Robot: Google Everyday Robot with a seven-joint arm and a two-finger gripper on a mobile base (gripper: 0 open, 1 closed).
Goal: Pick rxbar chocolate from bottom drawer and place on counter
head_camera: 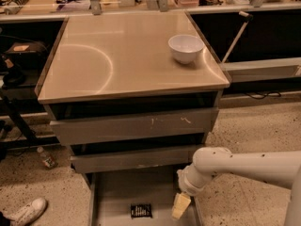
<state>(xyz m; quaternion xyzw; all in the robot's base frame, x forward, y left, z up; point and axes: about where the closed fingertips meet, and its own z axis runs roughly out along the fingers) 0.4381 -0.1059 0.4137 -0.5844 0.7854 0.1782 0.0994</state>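
Your gripper (181,206) hangs low at the near right of the scene, inside the pulled-out bottom drawer (113,197) and close to its right wall; its pale yellowish tip points down toward the drawer floor; whether it is spread or closed you cannot tell from this angle, and nothing is seen in its grasp. The white arm (249,166) reaches in from the right edge and bends down at a rounded joint just above the gripper.

The rxbar chocolate (141,211) lies flat on the grey floor of the bottom drawer, near the middle and toward the near edge; it sits to the left of your gripper, near it but apart from it.

Above the open drawer you see two closed drawers; the upper drawer front (134,125) carries pale scuff marks, and the lower drawer front (131,158) sits just beneath it. The counter (127,55) tops the cabinet; its smooth tan surface shows a faint curved arc on the left half. A white bowl (186,48) stands upright on the counter toward its far right corner.

Beyond the counter a long cluttered bench (70,6) runs across the far side. On the speckled floor (249,121) at the near left you can see a white sneaker (28,211).
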